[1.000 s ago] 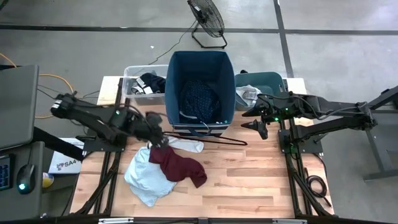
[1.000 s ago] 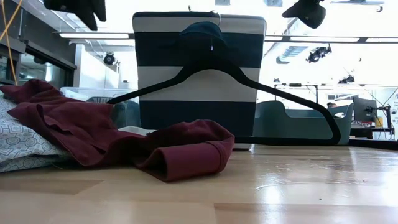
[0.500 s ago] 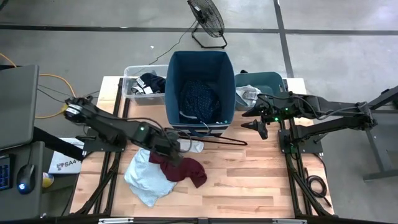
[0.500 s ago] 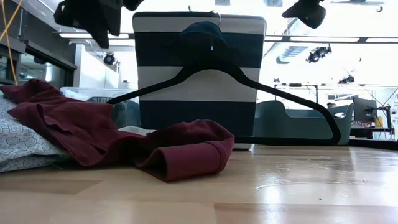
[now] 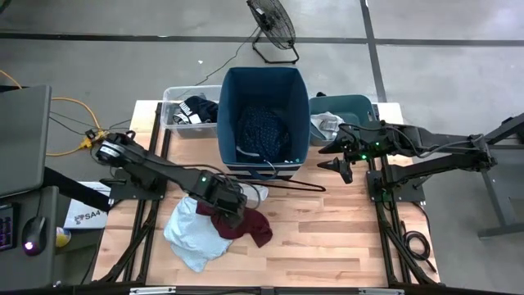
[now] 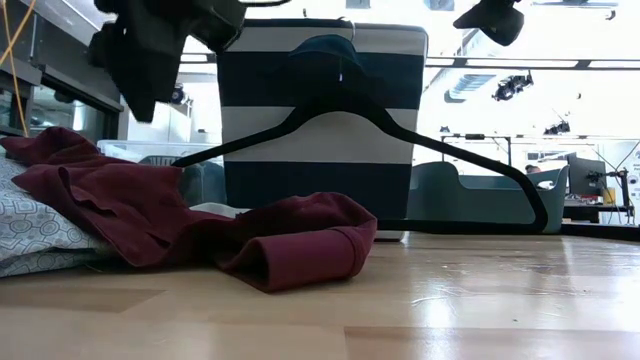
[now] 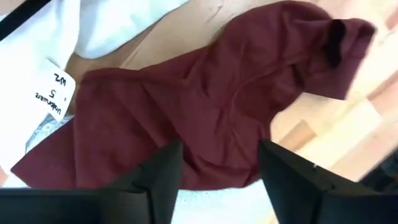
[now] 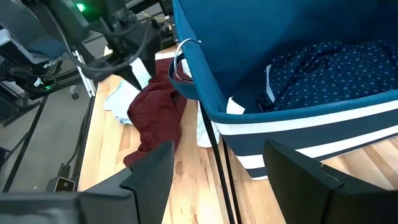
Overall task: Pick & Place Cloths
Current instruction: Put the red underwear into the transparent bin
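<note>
A maroon cloth (image 5: 248, 224) lies crumpled on the wooden table, partly over a pale blue-grey cloth (image 5: 188, 235). A white cloth (image 5: 255, 193) lies by the bin's foot. My left gripper (image 5: 232, 210) hangs open above the maroon cloth (image 7: 205, 106), pointing down, its fingers apart over the cloth's middle and clear of it (image 6: 150, 60). A navy white-dotted cloth (image 8: 323, 68) lies inside the blue bin (image 5: 264, 86). A black cloth with lettered waistband (image 5: 195, 111) sits in the clear box. My right gripper (image 5: 337, 161) waits open at the bin's right.
A thin black hanger (image 6: 370, 120) hooks over the bin's near rim (image 8: 180, 59), its bar on the table. A clear box (image 5: 173, 100) stands left of the bin, a teal tub (image 5: 354, 106) right of it. Bare wood (image 5: 344, 238) lies near right.
My left gripper has moved from beside the bin's left corner toward the table's near edge and right, and has come down over the maroon cloth, tipping more steeply downward. The cloths have stayed where they were.
</note>
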`<state>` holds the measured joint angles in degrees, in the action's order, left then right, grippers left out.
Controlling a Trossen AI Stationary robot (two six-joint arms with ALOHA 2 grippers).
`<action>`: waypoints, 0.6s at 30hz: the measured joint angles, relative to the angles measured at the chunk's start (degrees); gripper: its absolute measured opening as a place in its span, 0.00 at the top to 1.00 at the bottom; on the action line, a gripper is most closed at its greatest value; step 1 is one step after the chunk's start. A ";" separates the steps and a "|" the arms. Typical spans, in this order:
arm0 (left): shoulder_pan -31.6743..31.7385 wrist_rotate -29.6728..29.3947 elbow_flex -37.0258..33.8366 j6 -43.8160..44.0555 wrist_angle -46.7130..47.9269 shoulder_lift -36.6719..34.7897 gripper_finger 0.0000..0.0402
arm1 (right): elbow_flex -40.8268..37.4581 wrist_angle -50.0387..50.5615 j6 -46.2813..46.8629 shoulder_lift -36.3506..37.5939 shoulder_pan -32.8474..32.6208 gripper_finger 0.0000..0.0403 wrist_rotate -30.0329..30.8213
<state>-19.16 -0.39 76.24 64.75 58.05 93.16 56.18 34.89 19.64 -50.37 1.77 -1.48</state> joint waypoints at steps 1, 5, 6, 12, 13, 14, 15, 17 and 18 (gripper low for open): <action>0.00 0.01 0.00 0.01 0.08 0.55 0.47 | 0.00 0.00 0.02 0.00 0.01 0.41 0.00; 0.07 -0.08 0.01 0.20 0.80 2.64 0.41 | 0.00 0.00 0.02 0.00 0.01 0.41 0.00; 0.07 -0.12 -0.01 0.20 0.82 3.18 0.40 | 0.00 0.00 0.00 0.00 0.00 0.41 0.00; 0.07 -1.95 0.00 -0.02 0.84 6.54 0.40 | 0.00 0.00 0.02 0.00 0.01 0.41 0.00; 0.07 -2.90 -0.01 -0.02 0.86 7.02 0.40 | 0.00 0.00 0.01 0.00 0.00 0.41 0.00; 0.07 -3.87 0.00 -0.02 0.97 7.49 0.40 | 0.00 0.00 0.01 0.00 0.01 0.41 0.00; 0.07 -4.81 0.01 -0.04 1.04 8.03 0.40 | 0.00 0.00 0.00 0.00 0.01 0.41 0.00; 0.07 -5.97 0.00 -0.02 1.00 9.06 0.40 | 0.00 0.00 0.02 0.00 0.00 0.41 0.00; 0.09 -6.17 0.01 0.00 1.02 9.44 0.40 | 0.00 0.00 0.00 0.00 0.01 0.41 0.00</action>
<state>-19.07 -6.56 76.24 64.75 59.07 102.59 56.18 34.89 19.64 -50.37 1.78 -1.48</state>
